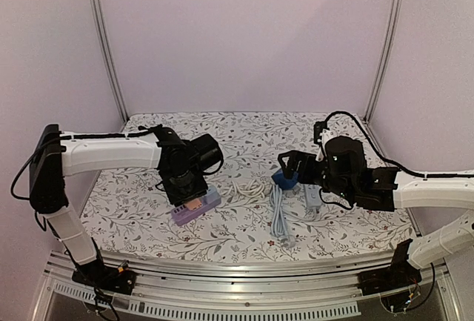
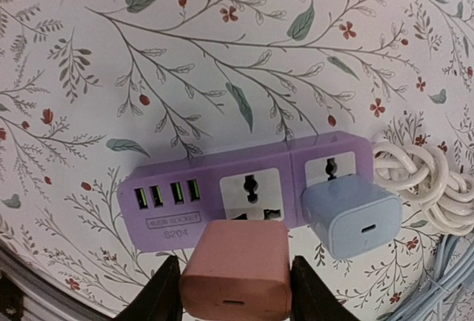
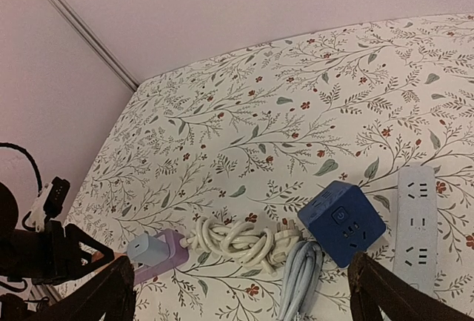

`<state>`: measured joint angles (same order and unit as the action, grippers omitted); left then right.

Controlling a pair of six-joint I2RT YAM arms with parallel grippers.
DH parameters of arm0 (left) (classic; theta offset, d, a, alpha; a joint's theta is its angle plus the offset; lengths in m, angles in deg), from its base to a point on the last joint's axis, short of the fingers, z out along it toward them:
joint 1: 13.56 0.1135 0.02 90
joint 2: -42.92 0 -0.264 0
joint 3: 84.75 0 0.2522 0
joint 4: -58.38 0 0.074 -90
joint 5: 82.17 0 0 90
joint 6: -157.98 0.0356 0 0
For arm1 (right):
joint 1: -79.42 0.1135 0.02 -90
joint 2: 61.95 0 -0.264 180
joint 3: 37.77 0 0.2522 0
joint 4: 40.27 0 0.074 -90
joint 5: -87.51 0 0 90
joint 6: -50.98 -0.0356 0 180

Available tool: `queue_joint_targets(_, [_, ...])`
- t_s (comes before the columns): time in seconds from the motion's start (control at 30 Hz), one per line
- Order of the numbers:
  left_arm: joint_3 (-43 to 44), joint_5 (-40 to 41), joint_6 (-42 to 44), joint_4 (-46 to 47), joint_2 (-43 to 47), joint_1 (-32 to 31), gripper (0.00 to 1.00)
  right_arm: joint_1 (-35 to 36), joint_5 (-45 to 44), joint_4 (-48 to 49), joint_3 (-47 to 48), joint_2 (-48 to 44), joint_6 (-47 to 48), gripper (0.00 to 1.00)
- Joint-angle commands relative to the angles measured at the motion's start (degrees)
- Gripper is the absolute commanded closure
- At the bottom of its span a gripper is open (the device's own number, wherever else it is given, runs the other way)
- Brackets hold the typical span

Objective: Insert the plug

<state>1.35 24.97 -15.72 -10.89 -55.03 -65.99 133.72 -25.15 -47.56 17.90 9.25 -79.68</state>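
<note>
We see the left gripper [image 2: 234,295] partly closed, its two dark fingers [image 2: 164,291] pressing the left and right sides of the pink charger plug [image 2: 235,262]. The plug sits at the near long edge of the purple power strip [image 2: 167,202], covering the lower part of the strip's middle socket. Its prongs are hidden, so we cannot tell whether they are seated. The face with the small slot looks back at the wrist camera, so the plug's body points into the strip's top face.

From the left wrist the strip's long axis runs left to right, with the USB ports at the left end. From above it lies slanted on the floral tablecloth [image 1: 244,132], near the metal rail [image 1: 244,269] at the front edge. A light-blue charger [image 2: 348,213] fills the right-hand socket, just beside the pink one. The white coiled cable [image 2: 422,180] crowds the strip's right end. Bare cloth lies open beyond the strip's far edge and to its left.

The right gripper [image 3: 241,276] stands wide open, holding nothing, above the cables. The blue cube socket [image 3: 342,221], a white power strip [image 3: 416,224] and a pale blue cable [image 3: 300,280] lie below it, well apart from the purple strip.
</note>
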Motion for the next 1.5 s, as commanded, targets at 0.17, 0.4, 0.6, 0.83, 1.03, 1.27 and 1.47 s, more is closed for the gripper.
queue_joint_targets(0.17, [5.7, -0.2, 1.1, -7.2, -4.6, 0.8, 1.0, -0.3, -1.3, -0.2, -0.8, -1.0, 0.2, 0.01])
queue_joint_targets(0.4, [7.9, -0.7, 2.6, -7.4, -8.2, 1.2, 1.0, -0.3, -1.2, -0.1, -0.8, -0.8, 0.2, 0.01])
queue_joint_targets(0.6, [9.9, -0.4, 3.9, -8.1, -10.8, 1.3, 1.0, -0.3, -1.4, -0.2, -0.8, -0.8, 0.4, 0.01])
queue_joint_targets(0.83, [11.2, -0.5, 4.8, -8.9, -12.7, 1.4, 1.0, -0.3, -1.7, -0.3, -0.9, -1.1, 0.4, 0.01])
queue_joint_targets(1.03, [14.5, 0.0, 6.2, -11.5, -14.9, 1.5, 1.0, -0.3, -1.2, -0.3, -0.6, -0.7, 0.6, 0.01])
queue_joint_targets(1.27, [13.9, 0.2, 5.7, -11.9, -16.4, 1.4, 1.0, -0.3, -1.0, -0.4, -0.9, -1.3, 0.6, 0.01])
queue_joint_targets(1.47, [13.3, -0.6, 6.4, -11.6, -17.8, -0.1, 1.0, -0.3, -0.6, -0.4, -1.0, -1.5, 0.7, 0.01])
